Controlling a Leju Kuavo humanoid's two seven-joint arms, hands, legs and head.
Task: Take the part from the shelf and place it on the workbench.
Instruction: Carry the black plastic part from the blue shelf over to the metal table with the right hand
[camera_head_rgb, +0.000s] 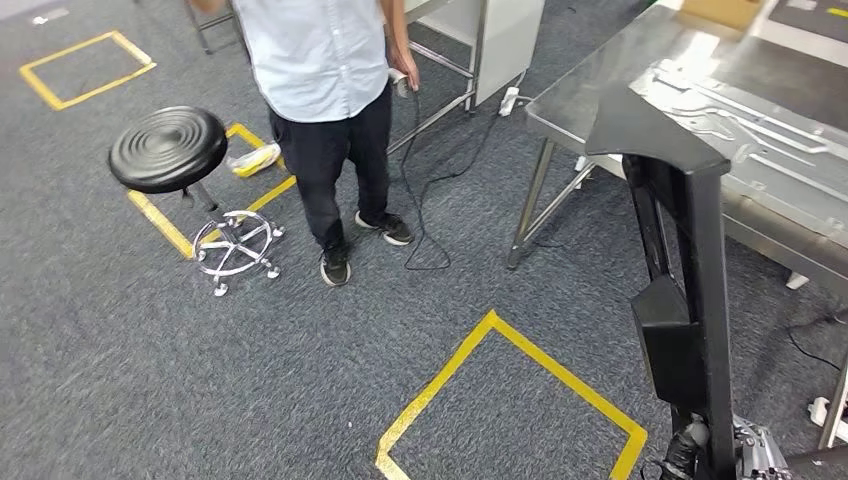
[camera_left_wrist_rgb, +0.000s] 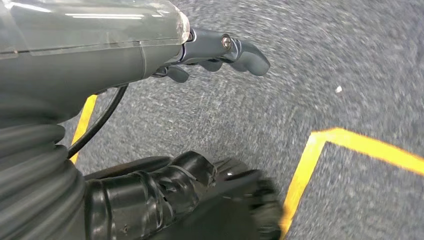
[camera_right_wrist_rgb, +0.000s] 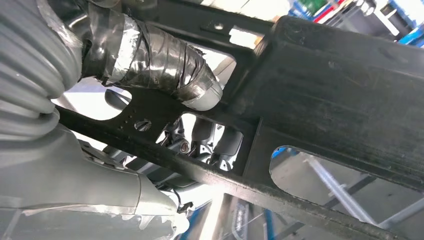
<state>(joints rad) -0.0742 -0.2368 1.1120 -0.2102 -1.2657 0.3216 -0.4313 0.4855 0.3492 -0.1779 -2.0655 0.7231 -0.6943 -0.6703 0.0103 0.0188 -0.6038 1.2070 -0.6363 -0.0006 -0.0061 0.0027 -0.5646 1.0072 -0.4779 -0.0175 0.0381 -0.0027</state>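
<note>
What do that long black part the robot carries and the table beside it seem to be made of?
The black part looks like moulded plastic: matt, slightly grainy, with cut-out openings, though painted metal is possible. The workbench looks like stainless steel: grey, smooth, reflecting light, on thin metal legs.

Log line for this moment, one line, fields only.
phase: carrying | right hand: grips black part | left hand: holds nothing | workbench: ahead right | person: ahead

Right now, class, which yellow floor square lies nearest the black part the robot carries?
The yellow square at the head view's bottom centre, beside the black part; the others lie left, at and beyond the stool.
</note>
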